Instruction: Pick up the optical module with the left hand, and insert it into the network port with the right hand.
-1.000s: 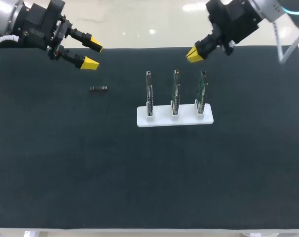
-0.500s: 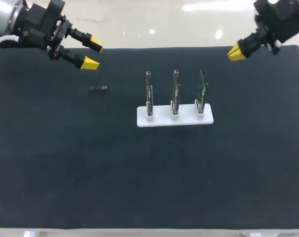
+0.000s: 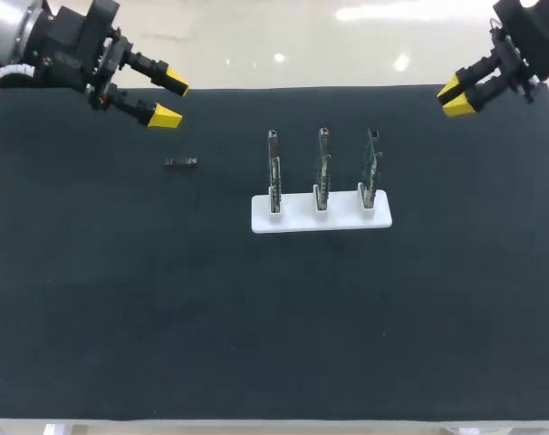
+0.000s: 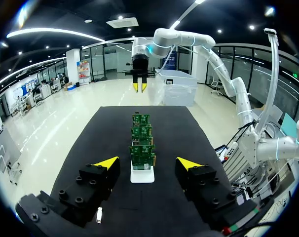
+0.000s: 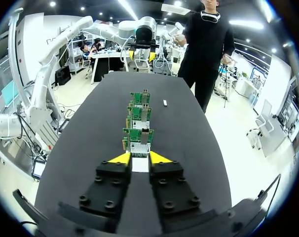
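Well, nothing is held yet. The left gripper (image 3: 170, 100) hangs over the far left corner of the black mat (image 3: 120, 317), its fingers spread wide and empty. The optical module (image 3: 180, 162) lies flat on the mat just in front of it, clear of the tips and well left of the boards. It is small and low, so I'd guess a descent slightly off line would nudge it aside or pinch it crooked, and that would spoil the hand-over. Further right, three circuit boards (image 3: 322, 172) stand on edge in a white holder (image 3: 293, 220). A skewed push at the silvery cage on a board's top edge, which I take for the network port (image 3: 323, 136), might tilt the board or slide the holder, which seems only to rest there. Over the far right corner the right gripper (image 3: 456, 97) hovers, its fingers drawn close with a narrow gap and nothing in it. As for materials, I see wedge-shaped yellow tips on blocky black fingers and a slim, dark, metal-looking bar of a module. The boards are thin and green, the base is smooth, flat and plastic-looking, and the cover is matt and cloth-like with little glare.
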